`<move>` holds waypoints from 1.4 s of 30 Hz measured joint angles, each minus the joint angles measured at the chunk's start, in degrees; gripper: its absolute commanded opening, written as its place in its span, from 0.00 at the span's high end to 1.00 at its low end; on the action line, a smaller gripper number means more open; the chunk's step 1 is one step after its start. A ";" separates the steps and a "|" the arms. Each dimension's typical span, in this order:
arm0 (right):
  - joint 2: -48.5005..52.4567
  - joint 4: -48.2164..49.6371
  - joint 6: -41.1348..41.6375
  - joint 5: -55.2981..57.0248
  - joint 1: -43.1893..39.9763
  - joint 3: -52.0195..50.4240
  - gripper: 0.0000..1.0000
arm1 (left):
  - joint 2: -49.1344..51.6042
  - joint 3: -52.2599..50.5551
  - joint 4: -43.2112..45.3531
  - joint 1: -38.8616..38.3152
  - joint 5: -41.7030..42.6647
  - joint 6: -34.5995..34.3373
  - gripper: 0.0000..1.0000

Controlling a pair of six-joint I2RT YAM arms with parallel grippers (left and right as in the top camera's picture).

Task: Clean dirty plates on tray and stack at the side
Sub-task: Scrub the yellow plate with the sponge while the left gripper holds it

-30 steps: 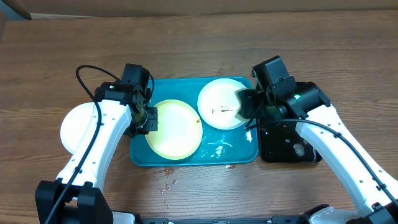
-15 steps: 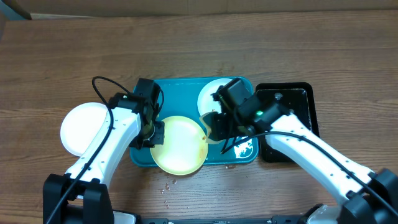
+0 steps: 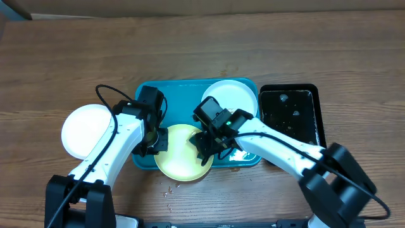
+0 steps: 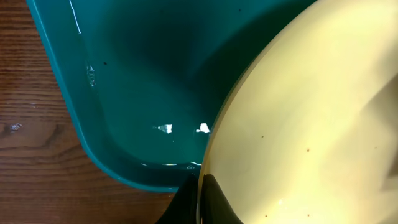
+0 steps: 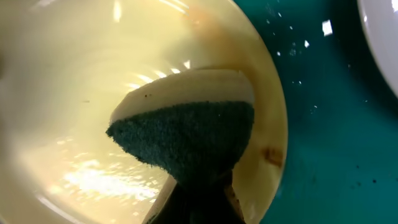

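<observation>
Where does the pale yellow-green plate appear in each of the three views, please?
Overhead: yellow-green plate low centre, at the teal tray's front edge.
Left wrist: plate fills the right half.
Right wrist: plate fills left and centre, under the sponge.
Shared landmark: teal tray, beside it in every view.

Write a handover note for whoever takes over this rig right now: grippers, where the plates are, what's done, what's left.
Left gripper: shut on the rim of the yellow-green plate, which overhangs the front edge of the tray.
Right gripper: shut on the sponge, pressed onto that plate.
Done: the side white plate sits on the table left of the tray and looks clean.
Left: a brown smear on the yellow-green plate's rim; check and wipe the tray white plate; stack both on the side one.
</observation>
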 measured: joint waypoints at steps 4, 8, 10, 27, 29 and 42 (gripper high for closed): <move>1.73 0.02 1.64 3.39 0.00 -0.09 0.96 | 0.00 0.00 0.00 0.00 0.22 0.00 0.96; 1.77 0.96 4.20 8.28 0.02 -0.07 0.96 | 0.00 0.00 0.04 0.00 0.70 -0.04 0.96; 1.77 1.51 4.72 9.64 0.02 -0.09 0.96 | 0.00 0.00 0.11 0.00 0.90 -0.04 0.96; 1.77 0.44 15.50 16.83 0.15 0.50 0.96 | 0.00 0.00 0.31 0.00 2.43 -1.09 0.96; 1.75 -0.68 15.91 17.18 0.17 1.22 0.96 | 0.00 0.00 0.28 0.00 2.40 -1.09 0.96; -5.27 -7.69 16.50 23.30 -2.03 3.85 0.96 | 0.00 -0.04 -0.48 0.00 1.60 -1.07 0.96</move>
